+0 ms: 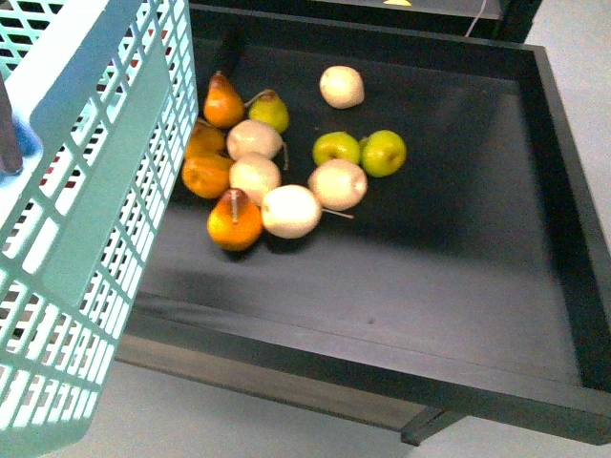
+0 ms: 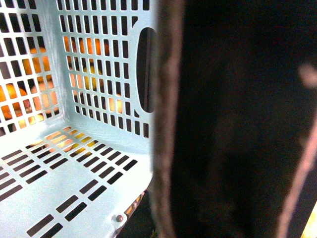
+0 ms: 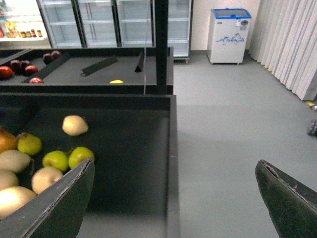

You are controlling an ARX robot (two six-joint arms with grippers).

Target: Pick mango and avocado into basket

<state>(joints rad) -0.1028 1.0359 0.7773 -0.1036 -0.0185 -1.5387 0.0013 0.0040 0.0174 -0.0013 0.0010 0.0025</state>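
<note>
The light teal basket [image 1: 86, 219] fills the left of the front view, held up and tilted beside the black tray. Its slotted floor and wall show in the left wrist view [image 2: 74, 173], and it is empty there. My left gripper [image 2: 166, 208] is shut on the basket's edge; its dark finger [image 2: 233, 124] fills the right half of that view. My right gripper [image 3: 176, 164] is open and empty, over the tray's right edge and the grey floor. No dark green avocado shows. A small yellow oblong fruit [image 3: 116, 81] lies on a far tray, too small to name.
The black tray [image 1: 401, 286] holds orange pears [image 1: 234, 221], cream fruits [image 1: 291, 211] and green apples [image 1: 383, 153], clustered near the basket. Red apples [image 3: 6, 72] lie on a far tray. A black post [image 3: 161, 44], fridges and a white chest freezer [image 3: 229, 35] stand behind.
</note>
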